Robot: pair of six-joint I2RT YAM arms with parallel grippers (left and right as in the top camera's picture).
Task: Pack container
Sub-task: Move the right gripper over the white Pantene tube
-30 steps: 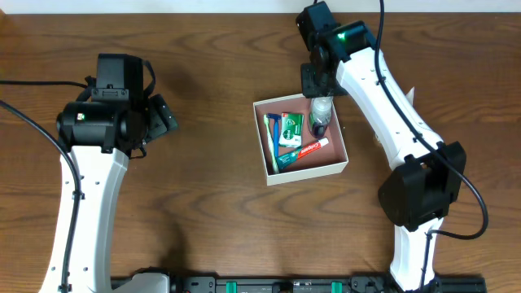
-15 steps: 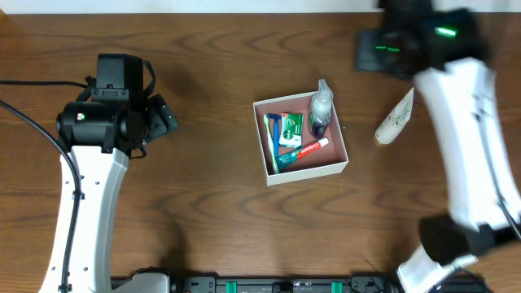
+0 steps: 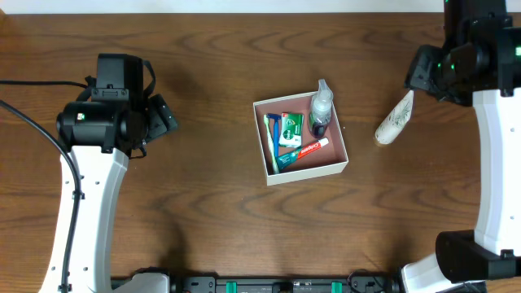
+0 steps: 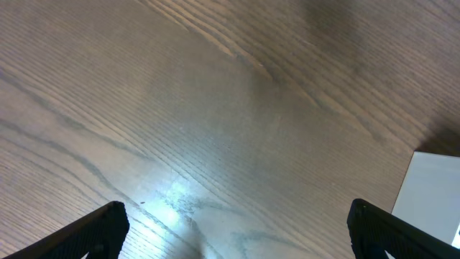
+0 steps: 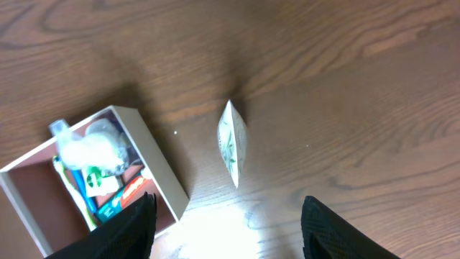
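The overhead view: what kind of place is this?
Probably a robotics lab bench: white left arm and right arm at a wooden table, a container of toiletries staged between them.

I have the container at the middle of the table — in it, a bottle at the far right corner, a packet left of that, a toothpaste tube nearer me. A squeeze tube stands on the table right of the container, not touching.

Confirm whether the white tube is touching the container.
Apart. Overhead shows a plain gap between the tube and the container; the right wrist view shows it too.
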